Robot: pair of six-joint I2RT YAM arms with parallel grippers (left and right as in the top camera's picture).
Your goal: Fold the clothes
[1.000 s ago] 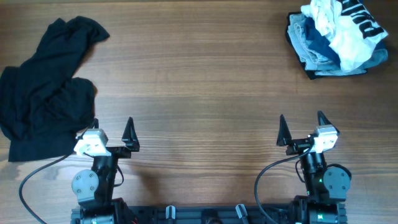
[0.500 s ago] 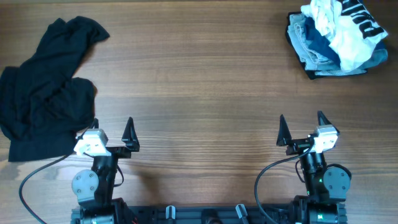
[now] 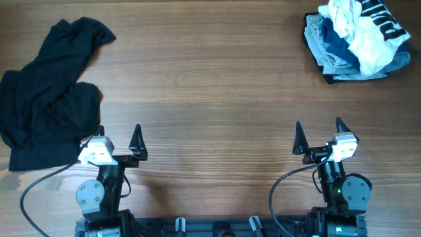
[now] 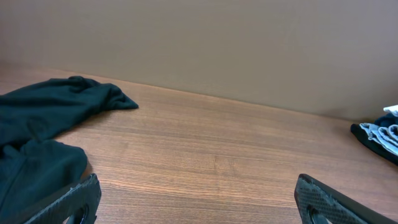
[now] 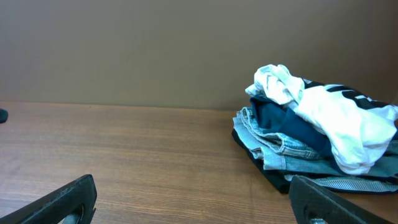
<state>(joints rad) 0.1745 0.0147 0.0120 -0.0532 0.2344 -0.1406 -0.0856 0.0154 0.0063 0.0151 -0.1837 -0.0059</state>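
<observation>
A black garment (image 3: 49, 92) lies crumpled at the left edge of the table (image 3: 210, 85) (a pile (image 3: 355, 39) sits in its far right corner). The left hand (image 3: 118, 135) and right hand (image 3: 318, 128) are wide apart, holding nothing.

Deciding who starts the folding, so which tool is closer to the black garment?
Left. The left tool sits open right at the near edge of the black garment; the right tool is open too, far off on the opposite side.
</observation>
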